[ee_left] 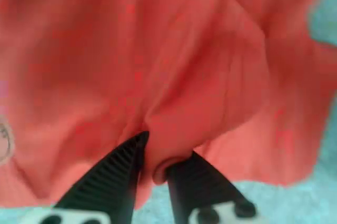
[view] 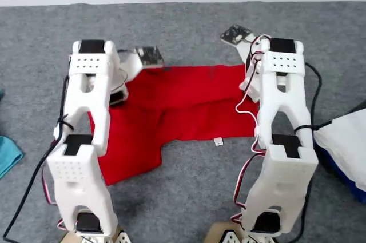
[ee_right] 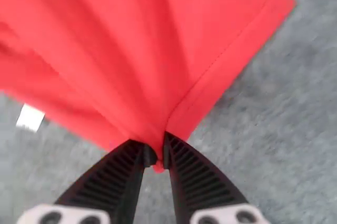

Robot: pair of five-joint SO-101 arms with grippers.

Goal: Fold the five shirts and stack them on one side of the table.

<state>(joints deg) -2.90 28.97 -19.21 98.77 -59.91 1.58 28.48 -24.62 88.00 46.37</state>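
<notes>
1. A teal cloth [view: 7, 154] lies at the left edge of the grey tabletop [view: 189, 197].
2. The left gripper [ee_left: 160, 153] is pinched onto a bunched fold of the red shirt [view: 183, 106].
3. The shirt lies spread across the middle of the tabletop, between the two arms.
4. The right gripper [ee_right: 154, 153] is clamped on the shirt's hem.
5. A white cloth [view: 343, 140] sits at the right edge.

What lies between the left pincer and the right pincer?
The red shirt fills that stretch: the left pincer and the right pincer each pinch its cloth, and the high view shows it spread between them.
</notes>
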